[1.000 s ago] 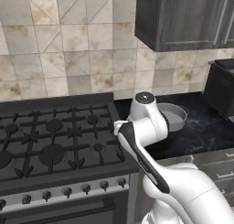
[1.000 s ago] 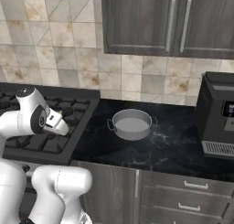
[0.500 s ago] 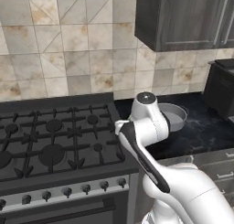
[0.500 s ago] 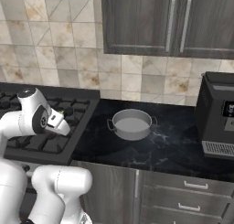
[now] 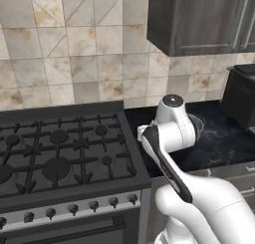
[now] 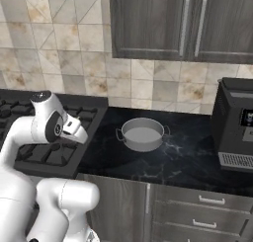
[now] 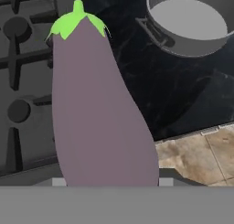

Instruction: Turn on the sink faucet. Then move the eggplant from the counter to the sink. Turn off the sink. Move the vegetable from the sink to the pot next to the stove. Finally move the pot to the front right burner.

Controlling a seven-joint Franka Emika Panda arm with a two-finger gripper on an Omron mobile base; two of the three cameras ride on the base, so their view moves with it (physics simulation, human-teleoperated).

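Standing to the left, I see the black gas stove [image 5: 60, 153] beside the white arm. From the right, the shallow round grey metal pot [image 6: 142, 134] sits on the black marble desk [image 6: 188, 157]. Through the hand camera, the tool grasps the pale purple, green-capped eggplant [image 7: 98, 113], hanging above stove and desk.

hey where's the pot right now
The pot sits empty on the black counter just right of the stove, left of the coffee machine; in the hand view it is at the upper right, beyond the eggplant.
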